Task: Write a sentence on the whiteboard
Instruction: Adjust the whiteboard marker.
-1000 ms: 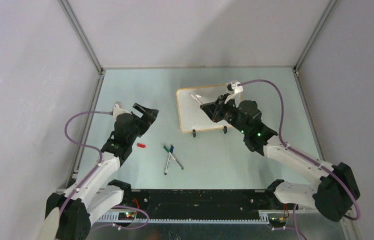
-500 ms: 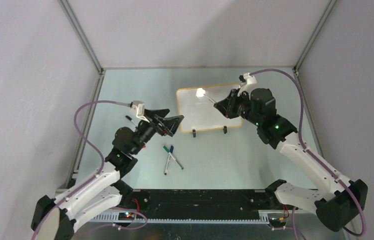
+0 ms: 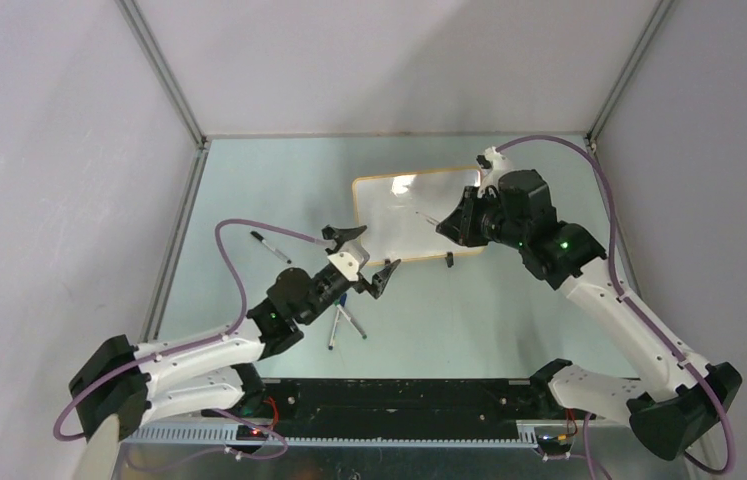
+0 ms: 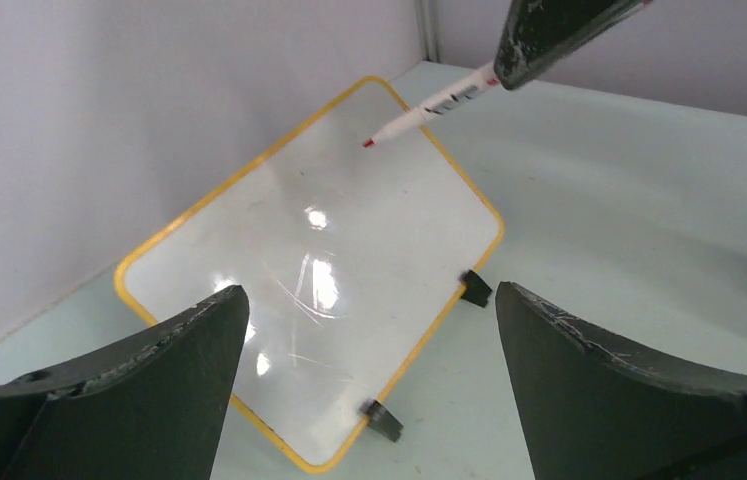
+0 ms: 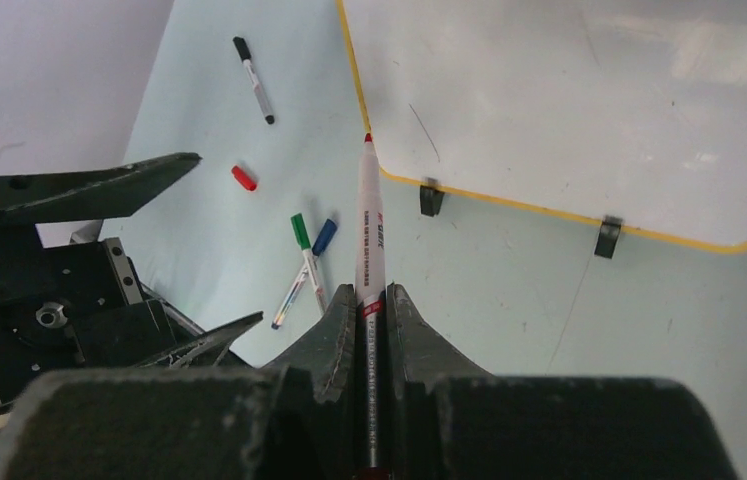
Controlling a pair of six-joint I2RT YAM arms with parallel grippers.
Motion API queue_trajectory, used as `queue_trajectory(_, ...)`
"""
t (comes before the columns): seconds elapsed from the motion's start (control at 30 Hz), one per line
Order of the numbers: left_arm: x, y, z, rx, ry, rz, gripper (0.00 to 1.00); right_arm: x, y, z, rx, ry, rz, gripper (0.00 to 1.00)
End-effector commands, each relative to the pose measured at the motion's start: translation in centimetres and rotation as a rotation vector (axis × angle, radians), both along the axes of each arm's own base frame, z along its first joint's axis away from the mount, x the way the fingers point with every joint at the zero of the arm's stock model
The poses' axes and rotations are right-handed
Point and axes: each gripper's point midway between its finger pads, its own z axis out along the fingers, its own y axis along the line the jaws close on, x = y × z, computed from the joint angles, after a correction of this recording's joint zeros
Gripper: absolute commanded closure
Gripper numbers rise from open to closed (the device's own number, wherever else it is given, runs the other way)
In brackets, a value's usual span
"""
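The whiteboard [image 3: 399,225] lies tilted on its black clip feet at the table's middle; its face [image 4: 329,250] is glossy and blank, and no sentence shows on it. My right gripper [image 3: 449,222] is over the board's right part, shut on a white marker [image 5: 373,240]. The marker's red tip [image 4: 369,143] points down at the board and is well above it. My left gripper [image 3: 369,252] hovers at the board's near left corner, wide open with nothing between its fingers [image 4: 149,380]. The board [image 5: 569,110] also fills the upper right of the right wrist view.
A black-capped marker [image 3: 271,246] lies at the left. A green and a blue marker [image 3: 341,315] lie crossed near the front, under the left arm. A loose red cap [image 5: 243,178] sits between them and the black-capped marker. Grey walls close in the table on three sides.
My left arm swung from the table's left side across to the board's near left corner, staying open. My right gripper drew back to the right with the marker.
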Motion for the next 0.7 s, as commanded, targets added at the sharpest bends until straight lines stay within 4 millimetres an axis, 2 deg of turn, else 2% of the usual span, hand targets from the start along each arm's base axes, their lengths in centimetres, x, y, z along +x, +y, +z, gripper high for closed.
queue_trajectory(0.0, 0.8, 1.5, 4.3, -0.06, -0.201, 0.099, 0.01, -0.2, -1.0, 0.8, -0.034, 0.038, -0.084, 1.0)
queue_trajectory(0.07, 0.7, 1.8, 4.4, -0.062, -0.203, 0.106, 0.01, 0.1, -1.4, 0.6, -0.058, 0.055, -0.144, 1.0)
queue_trajectory(0.1, 0.7, 1.9, 4.4, -0.059, -0.203, 0.11, 0.01, 0.8, -2.1, 1.1, -0.055, 0.055, -0.221, 1.0)
queue_trajectory(0.13, 0.8, 2.0, 4.4, -0.06, -0.204, 0.115, 0.01, 0.8, -2.2, 0.5, -0.077, 0.083, -0.242, 1.0)
queue_trajectory(0.17, 0.7, 2.1, 4.3, -0.06, -0.204, 0.116, 0.01, 1.1, -2.4, 1.0, -0.071, 0.081, -0.296, 1.0)
queue_trajectory(0.23, 0.5, 2.4, 4.5, -0.084, -0.214, 0.118, 0.01, 1.3, -2.2, 0.4, -0.099, 0.113, -0.332, 1.0)
queue_trajectory(0.4, 0.1, 2.9, 5.1, -0.117, -0.233, 0.116, 0.01, 0.9, -1.1, 0.5, -0.104, 0.121, -0.337, 1.0)
queue_trajectory(0.6, -0.4, 3.5, 5.6, -0.154, -0.251, 0.118, 0.01, 0.2, -2.3, 1.7, -0.038, 0.114, -0.452, 1.0)
queue_trajectory(0.63, -0.5, 3.6, 5.6, -0.158, -0.254, 0.117, 0.01, 0.1, -2.3, 2.6, 0.011, 0.102, -0.454, 1.0)
queue_trajectory(0.67, -0.5, 3.6, 5.7, -0.162, -0.257, 0.117, 0.01, -0.3, -1.8, 2.0, 0.042, 0.135, -0.429, 1.0)
